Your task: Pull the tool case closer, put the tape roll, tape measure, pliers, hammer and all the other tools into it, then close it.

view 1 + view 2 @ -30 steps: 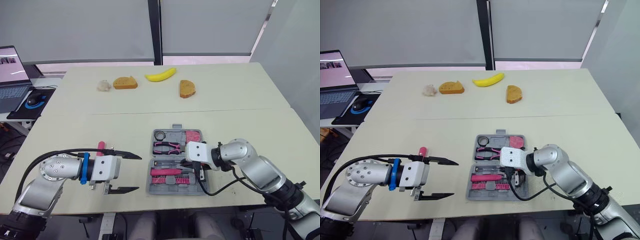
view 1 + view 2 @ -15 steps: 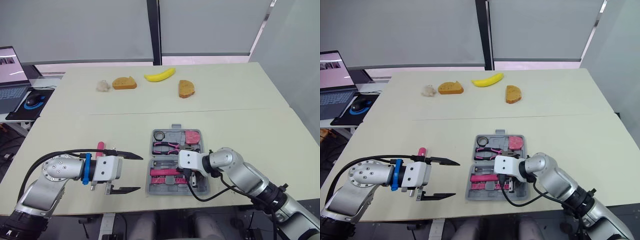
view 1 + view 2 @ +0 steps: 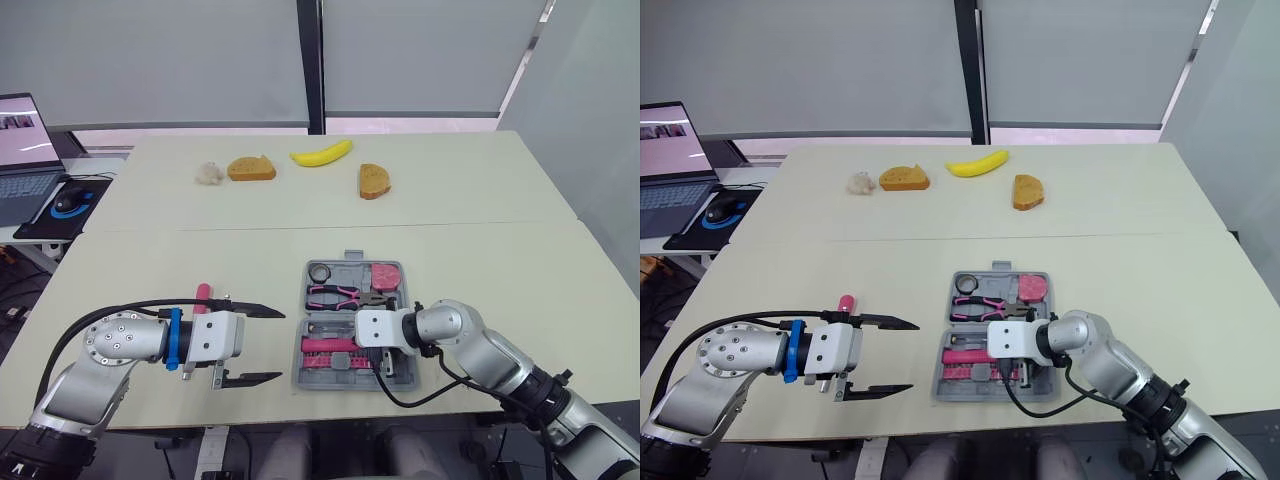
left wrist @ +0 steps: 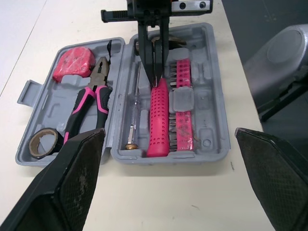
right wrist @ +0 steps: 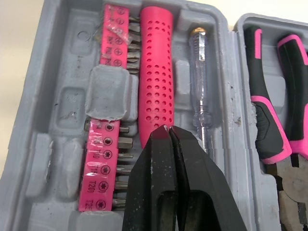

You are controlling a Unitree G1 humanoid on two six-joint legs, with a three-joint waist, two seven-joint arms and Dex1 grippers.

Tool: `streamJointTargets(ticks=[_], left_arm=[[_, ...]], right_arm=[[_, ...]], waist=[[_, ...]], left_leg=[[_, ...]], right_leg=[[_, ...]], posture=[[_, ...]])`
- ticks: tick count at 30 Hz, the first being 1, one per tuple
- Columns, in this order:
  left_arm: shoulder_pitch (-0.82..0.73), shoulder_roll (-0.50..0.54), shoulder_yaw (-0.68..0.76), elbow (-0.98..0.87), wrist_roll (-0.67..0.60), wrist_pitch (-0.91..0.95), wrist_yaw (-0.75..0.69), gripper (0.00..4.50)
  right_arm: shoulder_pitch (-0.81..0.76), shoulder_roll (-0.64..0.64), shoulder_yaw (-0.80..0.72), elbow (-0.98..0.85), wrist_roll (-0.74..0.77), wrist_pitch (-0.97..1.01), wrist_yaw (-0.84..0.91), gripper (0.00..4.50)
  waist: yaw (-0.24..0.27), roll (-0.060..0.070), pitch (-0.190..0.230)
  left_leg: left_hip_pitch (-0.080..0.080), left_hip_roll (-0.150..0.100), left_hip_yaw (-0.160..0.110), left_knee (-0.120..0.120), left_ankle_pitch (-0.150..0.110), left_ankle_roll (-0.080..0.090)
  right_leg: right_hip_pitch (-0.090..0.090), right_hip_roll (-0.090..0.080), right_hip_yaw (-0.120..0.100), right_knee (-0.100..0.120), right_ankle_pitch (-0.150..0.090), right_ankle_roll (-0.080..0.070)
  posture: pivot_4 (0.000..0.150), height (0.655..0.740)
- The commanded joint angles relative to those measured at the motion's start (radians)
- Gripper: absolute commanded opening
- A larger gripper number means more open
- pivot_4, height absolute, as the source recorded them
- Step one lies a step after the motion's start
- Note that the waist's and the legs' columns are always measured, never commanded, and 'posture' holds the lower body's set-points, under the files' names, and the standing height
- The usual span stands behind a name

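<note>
Tool case (image 3: 340,265) lies open on the counter (image 3: 480,230), near the front edge. Left fingers (image 3: 255,309) are beside it, spread wide and holding nothing.

From the left wrist, pliers (image 4: 86,103) and tape roll (image 4: 53,136) sit in one half of the case.

From the right wrist, right fingers (image 5: 159,163) are pressed together and empty, with their tips over the pink handle (image 5: 156,82).

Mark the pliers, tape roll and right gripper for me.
pliers (image 4: 86,105): left wrist view, on a pink handle.
tape roll (image 4: 33,144): left wrist view, on the ring's band, not the hole.
right gripper (image 5: 169,130): right wrist view, where its shut fingertips meet.
</note>
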Motion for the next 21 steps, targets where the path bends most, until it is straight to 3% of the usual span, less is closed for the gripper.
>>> streamJointTargets(ticks=[1,8,13,17,21], left_arm=[[0.011,-0.012,0.087,0.009,-0.036,0.03,0.059,4.5],[0.051,-0.092,0.342,0.095,-0.106,0.179,0.307,4.5],[0.113,-0.136,0.512,0.185,-0.163,0.285,0.417,4.5],[0.183,-0.19,0.625,0.248,-0.205,0.348,0.497,4.5],[0.236,-0.238,0.698,0.309,-0.224,0.374,0.559,4.5]], right_arm=[[-0.004,0.009,-0.108,-0.091,0.059,0.006,-0.026,0.03],[0.148,-0.087,-0.457,-0.259,0.181,-0.039,-0.105,0.03],[0.348,-0.208,-0.699,-0.228,0.23,-0.114,-0.109,0.03],[0.529,-0.236,-0.876,-0.178,0.284,-0.151,-0.115,0.03],[0.68,-0.199,-0.983,-0.18,0.341,-0.19,-0.125,0.76]], waist=[[-0.001,0.001,0.0],[0.012,0.0,0.0],[0.024,0.0,0.001],[0.026,0.0,0.0],[0.025,-0.001,0.0]], left_leg=[[0.0,0.0,0.0,0.0,0.0,0.0],[-0.001,0.0,-0.002,0.0,-0.002,-0.002],[-0.001,-0.001,0.0,0.0,-0.002,-0.003],[-0.001,0.0,0.0,0.0,-0.002,-0.003],[-0.001,0.001,0.0,0.0,-0.002,-0.003]], right_leg=[[0.0,0.0,0.0,0.0,0.0,0.0],[0.0,0.0,-0.001,-0.002,0.0,0.0],[0.001,-0.001,0.001,-0.002,0.0,0.0],[0.003,0.0,0.0,-0.001,0.0,0.0],[0.004,0.0,0.0,-0.001,0.0,-0.001]], posture=[[0.15,0.74],[0.15,0.74],[0.15,0.74],[0.15,0.74],[0.15,0.74]])
